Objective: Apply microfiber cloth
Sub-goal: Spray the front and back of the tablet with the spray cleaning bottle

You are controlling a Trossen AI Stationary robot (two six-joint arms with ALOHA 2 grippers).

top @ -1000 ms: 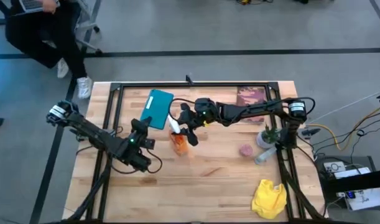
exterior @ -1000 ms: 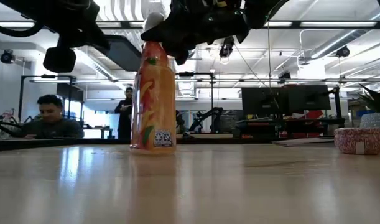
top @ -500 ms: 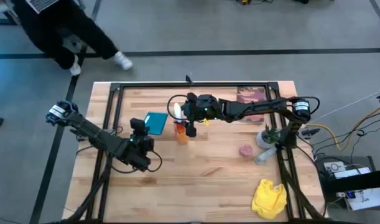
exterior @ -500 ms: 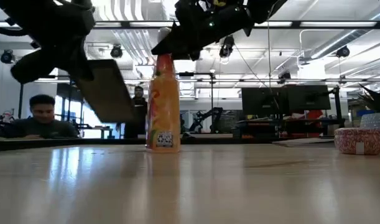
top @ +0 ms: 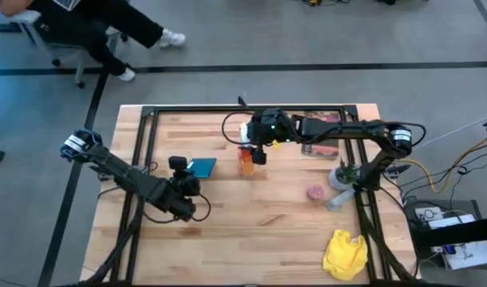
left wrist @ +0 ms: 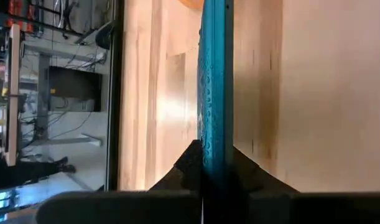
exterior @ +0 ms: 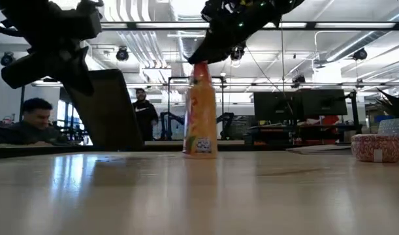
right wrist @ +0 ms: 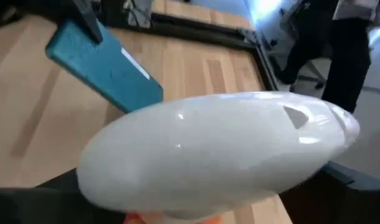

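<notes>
Yellow cloth (top: 343, 253); orange bottle (top: 245, 162); seemingly teal tablet (top: 201, 167)

A pale wooden plank table (top: 251, 231) with a black metal frame stands on a grey floor (top: 307, 40) crossed by dark tape lines. Beyond it, an open workshop shows white ceiling ducts (exterior: 143, 46), dark monitors (exterior: 297, 104) and seated people (exterior: 26, 117).

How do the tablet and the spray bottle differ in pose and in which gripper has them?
The teal tablet is clamped edge-on by the left gripper and tilted above the table; the orange spray bottle stands upright on the wood, the right gripper shut on its white top. The tablet is flat and thin, the bottle tall and round. Each is held.
</notes>
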